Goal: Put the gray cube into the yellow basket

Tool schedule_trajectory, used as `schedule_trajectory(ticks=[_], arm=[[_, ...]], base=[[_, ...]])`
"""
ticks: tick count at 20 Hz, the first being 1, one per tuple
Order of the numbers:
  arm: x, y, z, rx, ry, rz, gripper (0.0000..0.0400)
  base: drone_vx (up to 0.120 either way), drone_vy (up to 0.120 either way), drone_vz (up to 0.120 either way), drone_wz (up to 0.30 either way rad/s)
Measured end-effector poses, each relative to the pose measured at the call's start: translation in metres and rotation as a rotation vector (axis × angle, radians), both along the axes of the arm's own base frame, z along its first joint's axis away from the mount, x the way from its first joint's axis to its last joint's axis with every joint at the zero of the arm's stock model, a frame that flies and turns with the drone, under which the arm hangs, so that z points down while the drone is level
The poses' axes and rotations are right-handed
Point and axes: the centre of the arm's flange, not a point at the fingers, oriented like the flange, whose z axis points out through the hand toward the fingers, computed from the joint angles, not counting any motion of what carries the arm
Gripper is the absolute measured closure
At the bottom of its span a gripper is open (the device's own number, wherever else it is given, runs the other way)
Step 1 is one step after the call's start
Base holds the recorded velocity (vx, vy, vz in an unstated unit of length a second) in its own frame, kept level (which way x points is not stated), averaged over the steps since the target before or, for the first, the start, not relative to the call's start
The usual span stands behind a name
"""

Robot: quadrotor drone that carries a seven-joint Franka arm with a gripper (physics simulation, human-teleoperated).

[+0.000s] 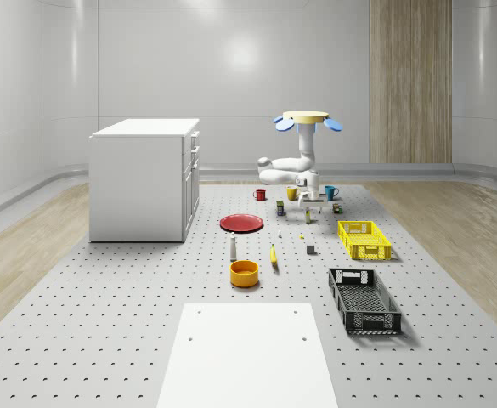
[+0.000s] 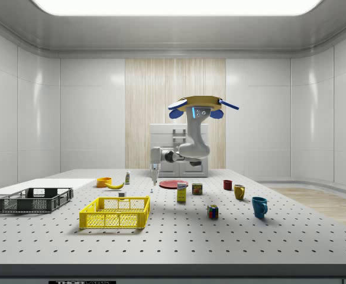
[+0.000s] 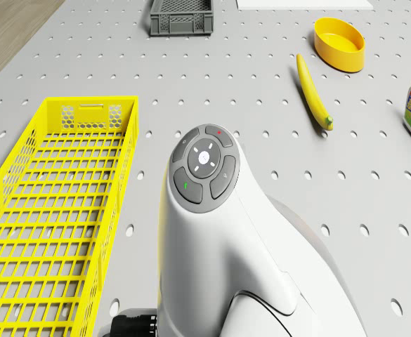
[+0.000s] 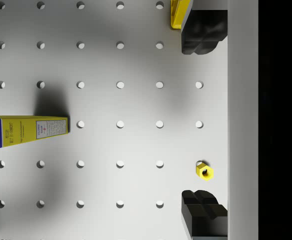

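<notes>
Approach step: drone (image 2: 196, 100) hovers mid-table, gripper (image 4: 204, 122) spread wide and empty over a yellow nut (image 4: 204, 171). Next: shift to gray cube (image 1: 311, 249), beside yellow basket (image 1: 364, 240).

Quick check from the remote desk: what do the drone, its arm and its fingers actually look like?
The drone is a flat tan disc with blue rotor blades. Below it hangs a glossy white arm with rounded links and a grey round button pad bearing small red and green marks. The fingers are blocky and black, on a light grey gripper.
</notes>
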Motion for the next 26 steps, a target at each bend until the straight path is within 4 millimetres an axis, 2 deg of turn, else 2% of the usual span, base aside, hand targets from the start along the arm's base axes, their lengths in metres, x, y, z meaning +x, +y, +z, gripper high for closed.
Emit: schedule_trajectory(ticks=[16,23,26], arm=[[0.0000,0.0000,0.0000,0.000,0.000,0.000,0.0000],[0.0000,0.0000,0.0000,0.000,0.000,0.000,0.0000],[0.0000,0.0000,0.0000,0.000,0.000,0.000,0.0000]], base=[[0.120,0.000,-0.120,0.000],[0.114,0.000,0.000,0.000],[0.000,0.000,0.000,0.000]])
